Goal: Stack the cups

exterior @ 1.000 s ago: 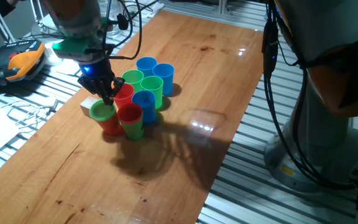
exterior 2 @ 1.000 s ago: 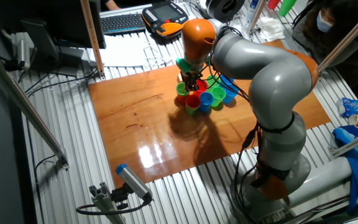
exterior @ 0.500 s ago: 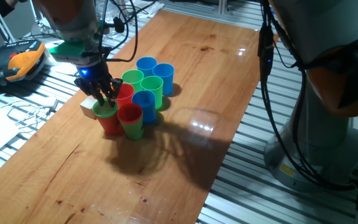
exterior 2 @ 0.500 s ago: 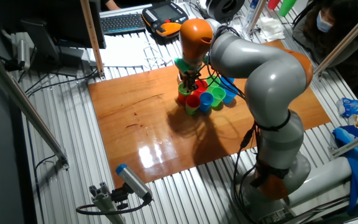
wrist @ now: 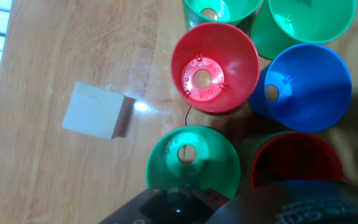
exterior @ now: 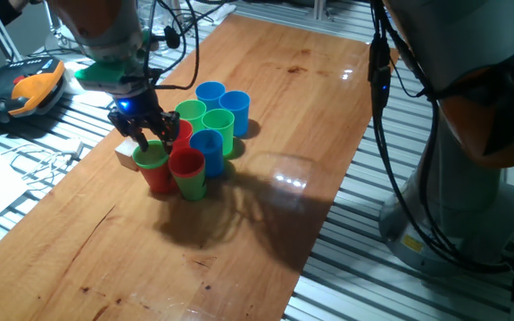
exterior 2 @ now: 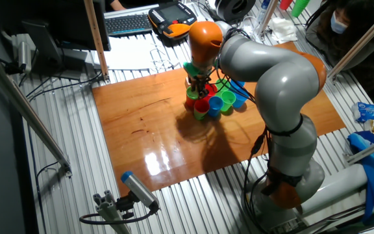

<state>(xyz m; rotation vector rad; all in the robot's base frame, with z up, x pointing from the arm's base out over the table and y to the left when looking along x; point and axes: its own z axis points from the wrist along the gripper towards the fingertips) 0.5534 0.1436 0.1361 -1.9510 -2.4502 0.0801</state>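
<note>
Since a second ago the end effector [exterior: 145, 135] has shifted slightly over the green plastic cup [exterior: 149, 157] nested in a red cup [exterior: 157, 176] on the wooden desk [exterior: 266, 116]; its grip cannot be told. Behind: one red-in-green stack [exterior: 187, 172], a red, two green and three blue cups.

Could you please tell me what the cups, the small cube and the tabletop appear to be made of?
The cups look like thin moulded plastic: saturated colours, glossy rims, a moulding mark in each base. The cube seems unfinished pale wood, matte with faint grain. The tabletop appears to be varnished wood: visible grain and bright reflections.
</note>
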